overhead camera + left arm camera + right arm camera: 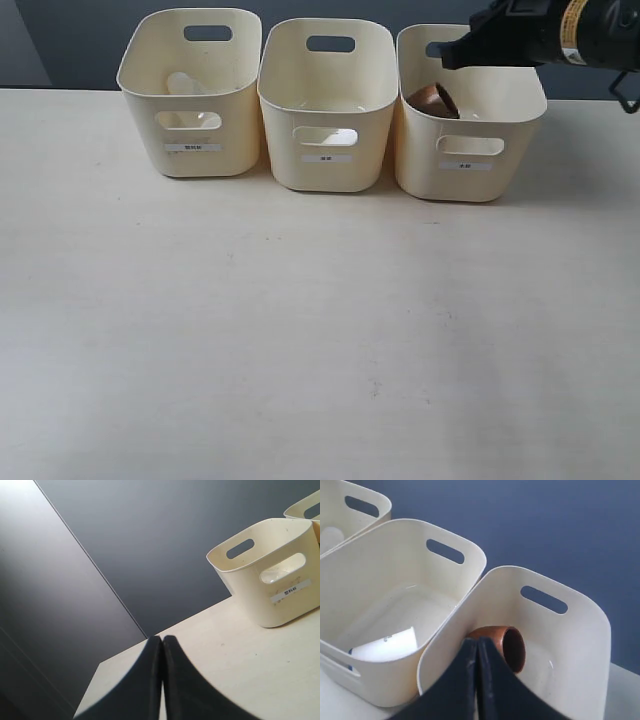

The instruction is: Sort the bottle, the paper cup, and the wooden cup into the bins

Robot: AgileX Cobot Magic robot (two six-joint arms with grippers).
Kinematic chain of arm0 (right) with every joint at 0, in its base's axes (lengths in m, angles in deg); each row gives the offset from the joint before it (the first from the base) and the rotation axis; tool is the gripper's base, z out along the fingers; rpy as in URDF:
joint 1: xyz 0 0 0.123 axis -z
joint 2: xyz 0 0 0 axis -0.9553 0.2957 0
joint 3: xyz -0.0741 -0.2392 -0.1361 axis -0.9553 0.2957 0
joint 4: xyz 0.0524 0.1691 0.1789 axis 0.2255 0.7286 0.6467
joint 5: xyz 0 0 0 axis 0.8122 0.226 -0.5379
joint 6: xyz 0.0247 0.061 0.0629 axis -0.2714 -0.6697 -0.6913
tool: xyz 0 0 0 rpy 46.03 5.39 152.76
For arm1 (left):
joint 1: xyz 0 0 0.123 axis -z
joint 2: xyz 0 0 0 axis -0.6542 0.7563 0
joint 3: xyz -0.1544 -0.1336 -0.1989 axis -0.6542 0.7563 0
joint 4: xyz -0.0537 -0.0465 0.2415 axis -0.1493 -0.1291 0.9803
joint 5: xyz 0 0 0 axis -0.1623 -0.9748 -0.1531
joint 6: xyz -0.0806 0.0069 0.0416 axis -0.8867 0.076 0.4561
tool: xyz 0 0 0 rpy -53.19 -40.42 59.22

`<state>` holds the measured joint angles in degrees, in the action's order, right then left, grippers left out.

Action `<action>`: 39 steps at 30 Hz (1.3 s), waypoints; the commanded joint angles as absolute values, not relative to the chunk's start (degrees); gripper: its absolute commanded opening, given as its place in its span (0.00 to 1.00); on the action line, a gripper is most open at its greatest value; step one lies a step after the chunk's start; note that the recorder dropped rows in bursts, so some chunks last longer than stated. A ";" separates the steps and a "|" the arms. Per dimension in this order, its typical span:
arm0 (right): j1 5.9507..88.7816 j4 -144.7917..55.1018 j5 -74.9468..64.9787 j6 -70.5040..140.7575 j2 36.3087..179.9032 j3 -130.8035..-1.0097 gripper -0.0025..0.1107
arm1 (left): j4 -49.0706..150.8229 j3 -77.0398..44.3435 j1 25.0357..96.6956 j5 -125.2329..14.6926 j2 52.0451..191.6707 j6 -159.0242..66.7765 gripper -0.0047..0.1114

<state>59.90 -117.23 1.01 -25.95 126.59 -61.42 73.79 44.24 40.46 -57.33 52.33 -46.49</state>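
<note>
Item, nearest: bare pale table, nothing standing on its open surface. Item, far edge of table: three cream bins in a row, sides close together, each with a small label on its front. Left bin holds a pale clear shape seen through the handle slot, probably the bottle, though it is too faint to be sure. Middle bin holds the paper cup, lying on its side on the floor of the bin, plain in the right wrist view and hidden by the front wall in the exterior view. Right bin holds the wooden cup, tipped on its side, dark mouth showing, resting against the wall that faces the middle bin. Item, above the right bin: right gripper, jaws pressed together with nothing between them, moving well above the wooden cup. Item, off to the left: left gripper, jaws likewise closed and empty, held well above table height, well apart from the left bin. Handling note, judged: wooden cup rigid, light, smooth and rounded, liable to roll; best taken across the rim. Paper cup crushable; take hold gently across its middle. Sorting looks complete.
</note>
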 commanded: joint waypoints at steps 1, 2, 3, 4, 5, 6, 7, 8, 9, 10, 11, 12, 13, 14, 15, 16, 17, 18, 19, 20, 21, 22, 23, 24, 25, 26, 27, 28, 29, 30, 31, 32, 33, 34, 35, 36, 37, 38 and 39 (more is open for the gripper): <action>60.14 -117.83 1.51 -22.58 119.60 -56.22 0.02 | 73.64 44.34 40.43 -56.96 52.05 -46.56 0.04; 60.14 -117.83 1.40 -21.34 117.70 -54.87 0.02 | 73.64 44.34 40.43 -56.96 52.05 -46.56 0.04; 60.14 -117.83 1.40 -19.46 116.00 -53.45 0.02 | 73.64 44.34 40.43 -56.96 52.05 -46.56 0.04; 60.14 -117.83 1.60 -17.37 114.04 -51.91 0.02 | 73.64 44.34 40.43 -56.96 52.05 -46.56 0.04; 60.14 -117.83 1.60 -16.61 113.13 -51.24 0.02 | 73.64 44.34 40.43 -56.96 52.05 -46.56 0.04; 60.14 -117.83 1.60 -16.35 111.71 -50.34 0.02 | 73.64 44.34 40.43 -56.96 52.05 -46.56 0.04; 60.14 -117.83 1.60 -16.35 110.78 -49.78 0.02 | 73.64 44.34 40.43 -56.96 52.05 -46.56 0.04; 60.14 -117.83 1.60 -16.35 109.80 -49.16 0.02 | 73.64 44.34 40.43 -56.96 52.05 -46.56 0.04; 60.14 -117.47 2.14 -16.48 108.34 -48.19 0.02 | 73.64 44.34 40.43 -56.96 52.05 -46.56 0.04; 60.14 -117.23 2.72 -16.49 107.28 -47.47 0.02 | 73.64 44.34 40.43 -56.96 52.05 -46.56 0.04; 60.14 -117.11 3.13 -16.49 106.11 -46.50 0.02 | 73.64 44.34 40.43 -56.96 52.05 -46.56 0.04; 60.14 -117.11 3.39 -16.49 104.17 -45.49 0.02 | 73.64 44.34 40.43 -56.96 52.05 -46.56 0.04; 60.14 -117.11 3.39 -16.49 102.88 -44.51 0.02 | 73.64 44.34 40.43 -56.96 52.05 -46.56 0.04; 60.14 -116.81 3.01 -16.49 101.17 -43.51 0.02 | 73.64 44.34 40.43 -56.96 52.05 -46.56 0.04; 60.14 -116.11 2.59 -16.49 99.37 -42.48 0.02 | 73.64 44.34 40.43 -56.96 52.05 -46.56 0.04; 60.14 -115.15 2.46 -16.49 96.85 -41.21 0.02 | 73.64 44.34 40.43 -56.96 52.05 -46.56 0.04; 60.14 -113.07 2.46 -16.49 93.94 -39.64 0.02 | 73.64 44.34 40.43 -56.96 52.05 -46.56 0.04; 60.14 -111.98 2.46 -16.49 92.51 -38.89 0.02 | 73.64 44.34 40.43 -56.96 52.05 -46.56 0.04; 60.14 -110.99 2.46 -16.49 90.62 -38.02 0.02 | 73.64 44.34 40.43 -56.96 52.05 -46.56 0.04; 60.14 -110.19 2.46 -16.49 88.61 -37.06 0.02 | 73.64 44.34 40.43 -56.96 52.05 -46.56 0.04; 60.14 -109.64 2.46 -16.49 86.99 -35.98 0.02 | 73.64 44.34 40.43 -56.96 52.05 -46.56 0.04; 60.14 -109.64 2.46 -16.74 84.99 -34.79 0.02 | 73.64 44.34 40.43 -56.96 52.05 -46.56 0.04; 60.14 -109.64 2.46 -17.26 82.83 -33.53 0.02 | 73.64 44.34 40.43 -56.96 52.05 -46.56 0.04; 60.14 -109.64 2.57 -18.00 80.33 -32.46 0.02 | 73.64 44.34 40.43 -56.96 52.05 -46.71 0.04; 60.14 -109.64 3.00 -18.72 77.85 -31.00 0.02 | 73.64 44.34 40.43 -56.96 52.05 -46.71 0.04; 60.14 -109.64 3.14 -19.63 75.33 -29.61 0.02 | 73.64 44.34 40.43 -56.96 52.05 -46.71 0.04; 60.14 -109.64 3.14 -20.26 73.38 -28.61 0.02 | 73.64 44.34 40.43 -56.96 52.05 -46.71 0.04; 60.14 -109.64 3.14 -21.04 71.05 -27.51 0.02 | 73.64 44.34 40.43 -56.96 52.05 -46.71 0.04; 60.14 -109.50 2.74 -22.17 68.82 -26.57 0.02 | 73.64 44.34 40.43 -56.96 52.05 -46.71 0.04; 60.14 -109.19 2.35 -23.22 67.13 -25.79 0.02 | 73.64 44.34 40.43 -56.96 52.05 -46.71 0.04; 60.14 -108.40 1.85 -24.57 65.20 -25.14 0.02 | 73.64 44.34 40.43 -56.96 52.05 -46.71 0.04; 60.14 -107.62 1.13 -26.43 63.57 -24.60 0.02 | 73.64 44.34 40.43 -56.96 52.05 -46.71 0.04; 60.14 -106.92 0.43 -28.57 62.14 -24.05 0.02 | 73.64 44.34 40.43 -56.96 52.05 -46.71 0.04; 60.14 -106.93 -0.07 -30.46 60.83 -23.51 0.02 | 73.64 44.34 40.43 -56.96 52.05 -46.71 0.04; 60.14 -107.66 -0.25 -30.84 59.59 -22.70 0.02 | 73.64 44.34 40.43 -56.96 52.05 -46.71 0.04; 60.14 -108.49 -0.34 -30.84 58.39 -21.75 0.02 | 73.64 44.34 40.43 -56.96 52.05 -46.71 0.04; 60.14 -108.77 -0.45 -30.84 57.41 -20.94 0.02 | 73.64 44.34 40.43 -56.96 52.05 -46.71 0.04; 60.14 -108.90 -0.45 -30.84 56.23 -19.84 0.02 | 73.64 44.34 40.43 -56.96 52.05 -46.71 0.04; 60.14 -108.99 -0.45 -30.84 55.04 -18.73 0.02 | 73.64 44.34 40.43 -56.96 52.05 -46.71 0.04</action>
